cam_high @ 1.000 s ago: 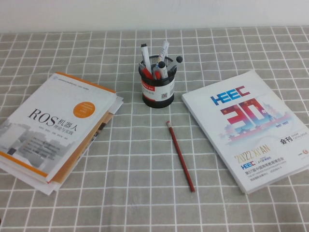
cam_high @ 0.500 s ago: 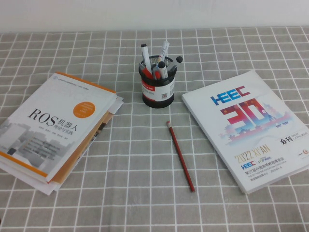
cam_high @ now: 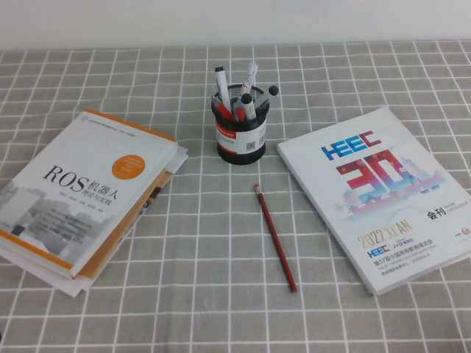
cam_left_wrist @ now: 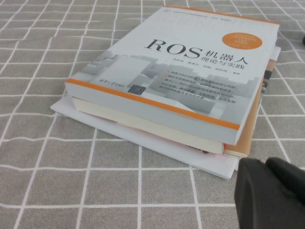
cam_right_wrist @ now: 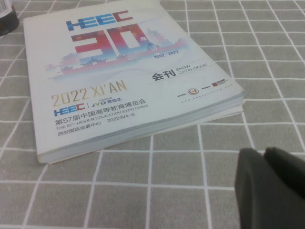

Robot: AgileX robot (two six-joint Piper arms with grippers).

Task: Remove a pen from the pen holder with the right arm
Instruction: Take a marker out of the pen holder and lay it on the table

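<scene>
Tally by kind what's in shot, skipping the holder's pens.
Black mesh pen holder: 1
Red wooden pencil: 1
White HEEC catalogue: 1
ROS-topped book pile: 1
Grippers: 2 (left gripper near the pile, right gripper near the catalogue)
Total: 6

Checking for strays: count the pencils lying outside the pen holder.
1: red pencil, in front of the pen holder, left of the catalogue. The book stack could hide others. Left claw hovers by it; right claw by the catalogue.
</scene>
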